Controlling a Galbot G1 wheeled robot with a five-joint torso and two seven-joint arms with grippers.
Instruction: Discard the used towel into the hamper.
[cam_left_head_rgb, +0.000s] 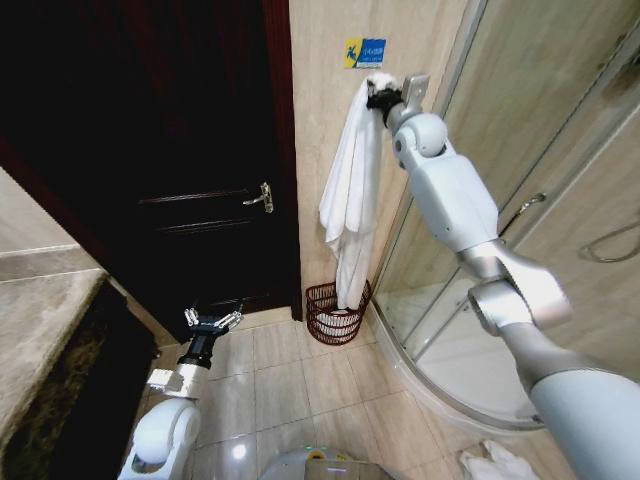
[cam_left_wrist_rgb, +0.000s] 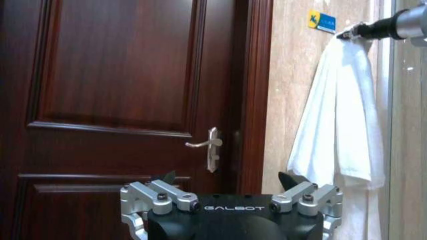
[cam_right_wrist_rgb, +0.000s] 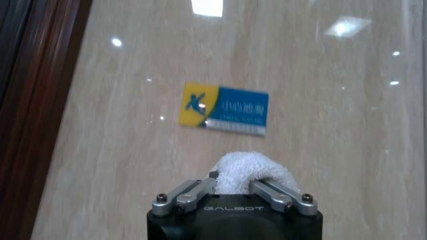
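Up close, the right wrist view shows the right gripper (cam_right_wrist_rgb: 233, 192) pinched tight on one white towel (cam_left_head_rgb: 352, 190) just under a blue-yellow wall sign (cam_right_wrist_rgb: 224, 109). From the head, one hamper (cam_left_head_rgb: 337, 313) sits on the tiled floor (cam_left_head_rgb: 290, 390) far below it, beside the dark door (cam_left_head_rgb: 180, 150). Left gripper (cam_left_head_rgb: 212, 322) hangs low, spread open, holding nothing.

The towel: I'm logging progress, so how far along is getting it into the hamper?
Done: the right gripper is shut on the top of the white towel, high by the wall sign. In hand: the towel hangs full length from it, its lower end at the hamper on the floor. Left: releasing it inside. The left gripper is open, low by the door.
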